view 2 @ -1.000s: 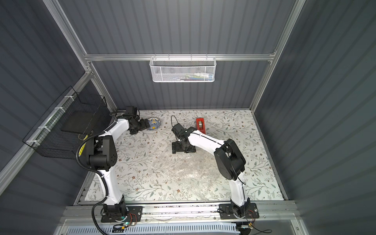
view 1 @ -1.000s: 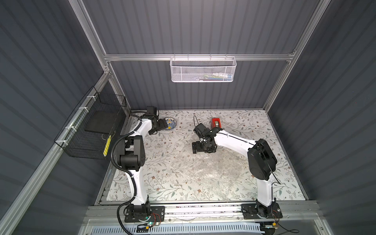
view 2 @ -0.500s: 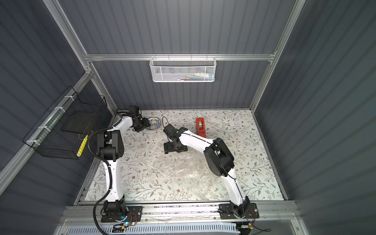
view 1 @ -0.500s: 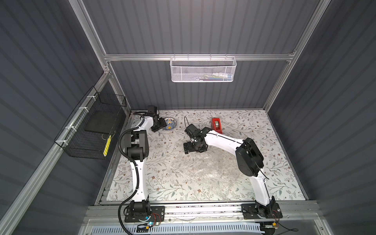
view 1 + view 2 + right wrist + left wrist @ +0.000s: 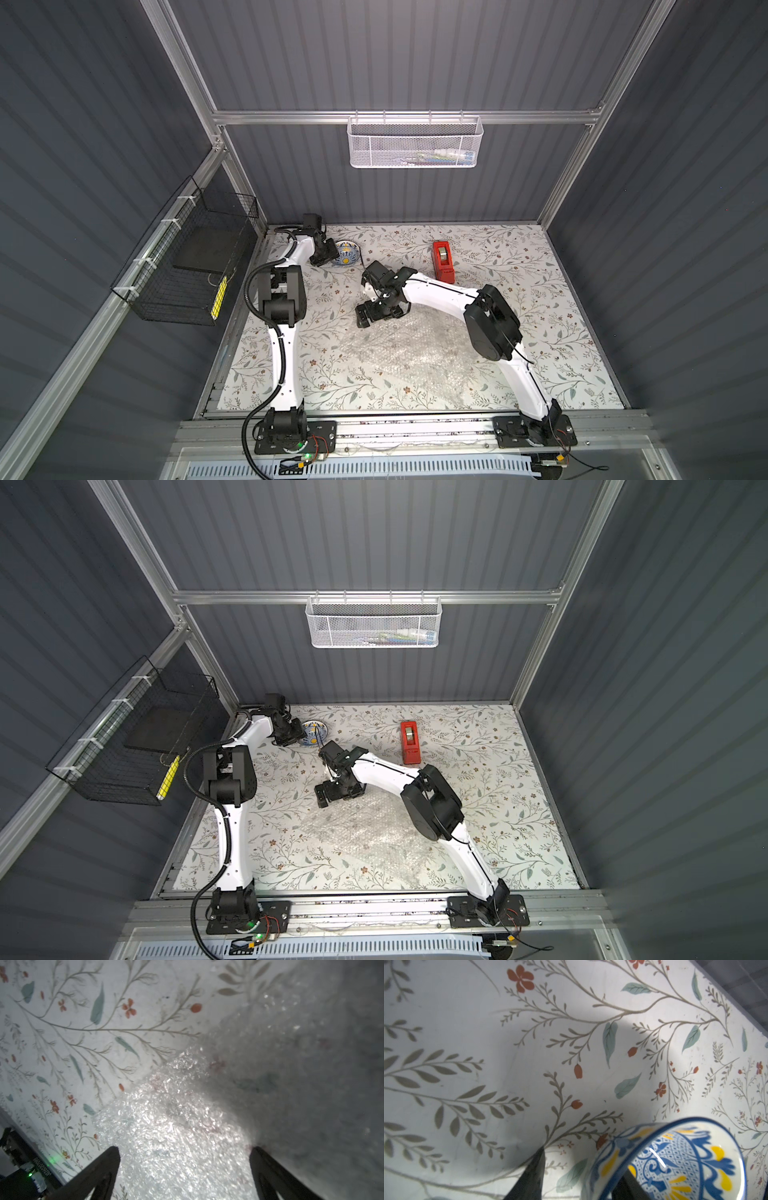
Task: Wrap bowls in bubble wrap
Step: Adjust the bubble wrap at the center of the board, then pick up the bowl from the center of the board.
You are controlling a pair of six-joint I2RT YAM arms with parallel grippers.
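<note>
The bowl (image 5: 349, 254) (image 5: 316, 732), white with blue pattern and yellow marks, sits at the table's back left. My left gripper (image 5: 329, 257) (image 5: 296, 734) is at its left side. In the left wrist view the left gripper (image 5: 582, 1164) straddles the rim of the bowl (image 5: 685, 1159): one finger stands inside, the other outside with a gap to the wall. The bubble wrap (image 5: 411, 353) (image 5: 370, 833) lies flat mid-table. My right gripper (image 5: 368, 318) (image 5: 328, 796) hangs open over its far left corner, nothing between its fingers (image 5: 104, 1167) above the bubble wrap (image 5: 176, 1126).
A red tape dispenser (image 5: 443, 261) (image 5: 410, 742) stands at the back, behind the right forearm. A black wire basket (image 5: 187, 266) hangs on the left wall and a white mesh basket (image 5: 415, 143) on the back wall.
The left jaws have narrowed around the bowl's rim. The right arm has swung left, bringing its open gripper to the sheet's far left corner.
</note>
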